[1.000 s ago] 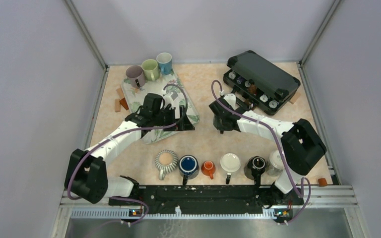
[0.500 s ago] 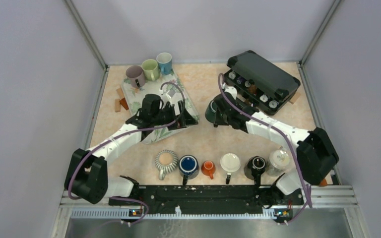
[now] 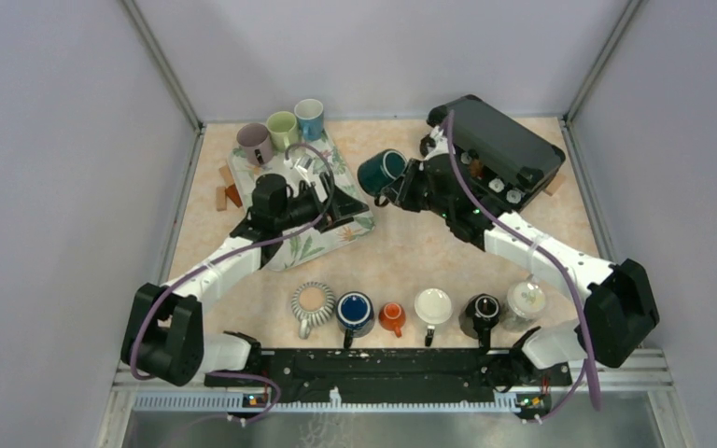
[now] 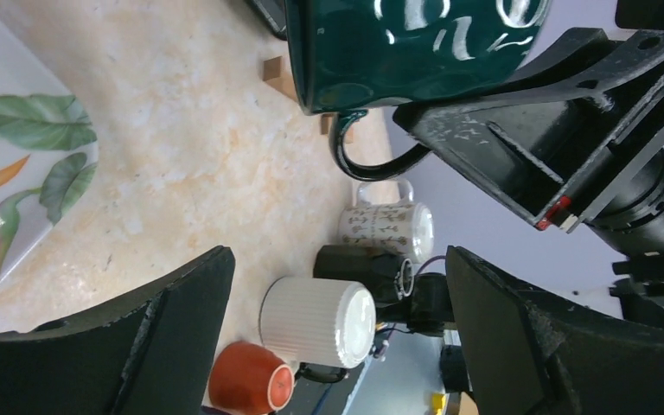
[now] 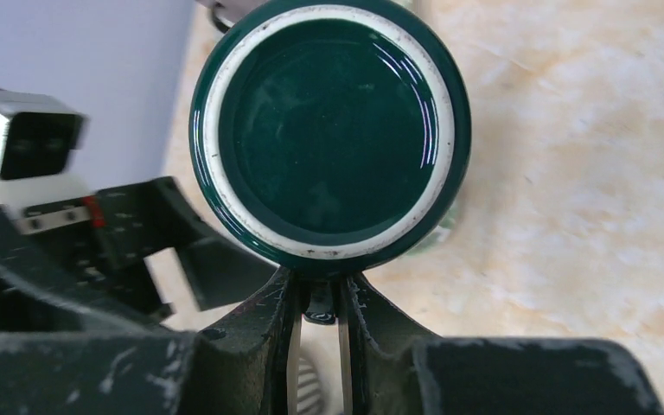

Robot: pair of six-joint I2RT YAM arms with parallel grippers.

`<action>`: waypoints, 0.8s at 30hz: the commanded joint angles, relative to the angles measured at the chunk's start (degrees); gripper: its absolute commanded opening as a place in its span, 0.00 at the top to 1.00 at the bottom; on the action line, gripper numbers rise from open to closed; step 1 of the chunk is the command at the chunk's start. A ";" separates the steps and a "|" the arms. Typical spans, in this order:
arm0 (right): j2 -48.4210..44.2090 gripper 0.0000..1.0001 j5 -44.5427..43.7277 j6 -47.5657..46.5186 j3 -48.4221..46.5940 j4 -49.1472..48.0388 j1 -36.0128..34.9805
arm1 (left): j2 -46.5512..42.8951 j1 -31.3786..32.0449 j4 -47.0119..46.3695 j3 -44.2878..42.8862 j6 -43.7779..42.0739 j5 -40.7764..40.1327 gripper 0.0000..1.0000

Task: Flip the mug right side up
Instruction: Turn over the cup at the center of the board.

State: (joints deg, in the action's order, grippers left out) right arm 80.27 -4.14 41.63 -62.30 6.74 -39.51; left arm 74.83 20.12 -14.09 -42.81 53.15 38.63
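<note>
Now I pinch the dark green mug (image 3: 382, 170) by its handle in my right gripper (image 5: 316, 298), holding it sideways in the air between the floral tray (image 3: 322, 245) and the black case (image 3: 504, 140) so it has room to swing upright, with my left gripper (image 4: 337, 294) spread wide beside it.

mug (image 3: 381, 171) between tray (image 3: 310, 245) and case (image 3: 509, 140), cup row (image 3: 432, 305) before them

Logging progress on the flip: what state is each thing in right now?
green mug, lifted, tilted sideways
right gripper, shut on the mug's handle
left gripper, open, empty
black case, lid open
near row of mugs, upside down
</note>
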 commanded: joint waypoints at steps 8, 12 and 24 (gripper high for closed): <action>-4.57 1.00 14.00 9.92 1.13 -25.87 1.81 | -0.39 -2.19 -26.94 1.19 15.61 8.03 0.03; -3.76 1.00 17.63 13.12 2.05 -30.51 2.37 | 0.96 -2.21 -34.39 2.02 20.85 8.77 0.08; -2.59 1.00 21.89 19.66 5.27 -40.00 2.81 | 3.76 -2.21 -42.74 1.83 26.57 9.71 0.30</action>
State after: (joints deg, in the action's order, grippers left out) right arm 78.46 15.35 58.70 -56.38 -21.23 -37.30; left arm 78.35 18.09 -49.78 -40.71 77.36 47.13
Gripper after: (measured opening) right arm 0.171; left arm 0.740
